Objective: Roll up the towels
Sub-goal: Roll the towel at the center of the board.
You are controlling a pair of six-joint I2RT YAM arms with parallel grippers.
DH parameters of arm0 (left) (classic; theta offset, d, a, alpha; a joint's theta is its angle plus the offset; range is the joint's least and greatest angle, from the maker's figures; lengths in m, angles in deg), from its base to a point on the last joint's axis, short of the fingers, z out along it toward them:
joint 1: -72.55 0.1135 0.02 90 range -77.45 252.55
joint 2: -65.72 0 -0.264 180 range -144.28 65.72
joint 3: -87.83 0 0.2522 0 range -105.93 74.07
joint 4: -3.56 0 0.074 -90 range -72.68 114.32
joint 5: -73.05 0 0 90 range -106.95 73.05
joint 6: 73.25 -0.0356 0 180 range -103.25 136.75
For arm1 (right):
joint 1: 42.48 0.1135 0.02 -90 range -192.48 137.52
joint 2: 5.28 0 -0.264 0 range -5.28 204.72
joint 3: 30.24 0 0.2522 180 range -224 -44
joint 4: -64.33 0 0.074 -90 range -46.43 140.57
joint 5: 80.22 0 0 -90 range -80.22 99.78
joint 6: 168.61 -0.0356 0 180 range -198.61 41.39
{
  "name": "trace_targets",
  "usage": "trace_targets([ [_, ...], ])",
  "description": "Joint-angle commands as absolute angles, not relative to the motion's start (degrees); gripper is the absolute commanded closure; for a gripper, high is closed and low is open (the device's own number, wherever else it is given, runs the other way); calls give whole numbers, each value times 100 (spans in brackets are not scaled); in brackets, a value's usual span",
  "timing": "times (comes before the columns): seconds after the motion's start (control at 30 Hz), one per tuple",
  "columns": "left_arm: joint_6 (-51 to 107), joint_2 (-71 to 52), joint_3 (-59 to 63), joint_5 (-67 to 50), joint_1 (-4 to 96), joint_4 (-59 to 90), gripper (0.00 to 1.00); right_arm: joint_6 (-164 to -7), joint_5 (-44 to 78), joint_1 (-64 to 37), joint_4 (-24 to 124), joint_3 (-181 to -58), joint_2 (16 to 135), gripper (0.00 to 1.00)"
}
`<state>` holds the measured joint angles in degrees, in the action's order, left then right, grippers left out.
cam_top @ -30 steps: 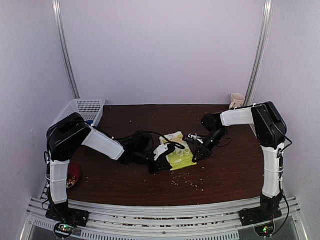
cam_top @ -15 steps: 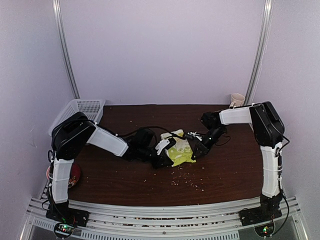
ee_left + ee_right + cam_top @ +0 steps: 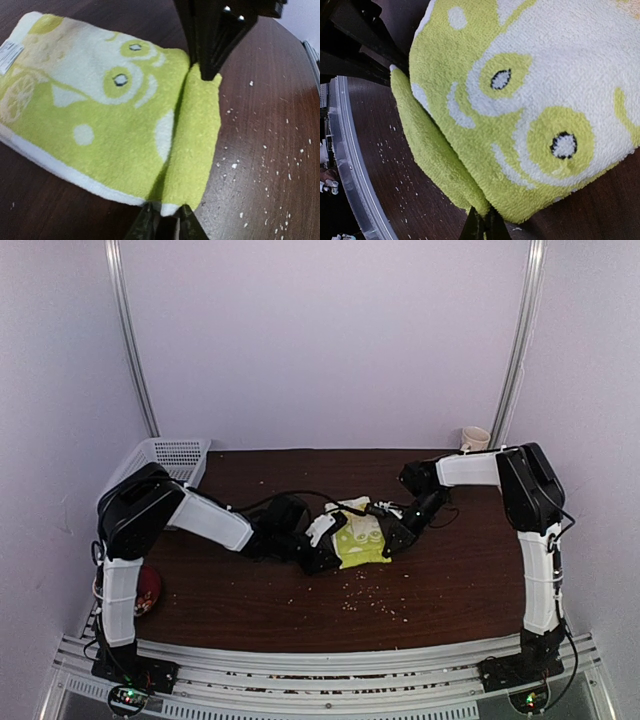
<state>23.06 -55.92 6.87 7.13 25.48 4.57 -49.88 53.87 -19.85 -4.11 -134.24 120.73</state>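
The yellow-green towel (image 3: 360,540) with pale white pattern lies mid-table, its near edge folded over onto itself. My left gripper (image 3: 327,552) is opening on the folded edge's left corner; in the left wrist view the towel (image 3: 115,120) fills the frame and the gripper (image 3: 166,220) is at its white-trimmed corner. My right gripper (image 3: 390,535) is shut on the fold's right corner; in the right wrist view the gripper (image 3: 482,222) pinches the towel (image 3: 520,100). The right gripper's black fingers (image 3: 212,40) show in the left wrist view, beyond the fold. The blue towel is out of view.
A white basket (image 3: 165,460) stands at the back left corner. A pale mug (image 3: 474,440) sits at the back right. A red object (image 3: 147,590) lies by the left arm's base. White crumbs (image 3: 370,602) scatter the dark table in front of the towel.
Both grippers have carried the towel's near edge away from the arms, folding it over; the towel looks shorter and more bunched than a second ago.
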Motion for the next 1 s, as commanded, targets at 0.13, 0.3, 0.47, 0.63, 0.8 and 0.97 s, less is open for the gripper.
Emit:
trace_targets([
  [0.13, 2158, -5089, 1146, -471, 2632, 1051, 53, -4836, 4797, -2025, -583, -13513, 12348, 100],
  [0.3, 1701, -4438, 1622, -687, 2587, 550, 42, -4826, 4825, -2016, -662, -13557, 12363, 100],
  [0.47, 1319, -4013, 1691, -766, 2279, 249, 44, -4841, 4827, -2007, -674, -13578, 12357, 100],
  [0.63, 1238, -4411, 917, -1147, 1899, 509, 44, -4845, 4818, -1986, -670, -13574, 12356, 100],
  [0.8, 1191, -5086, 118, -1450, 1732, 757, 53, -4853, 4827, -1981, -676, -13585, 12356, 100],
  [0.97, 1160, -5369, -50, -1130, 1718, 617, 82, -4846, 4844, -1964, -676, -13586, 12343, 100],
])
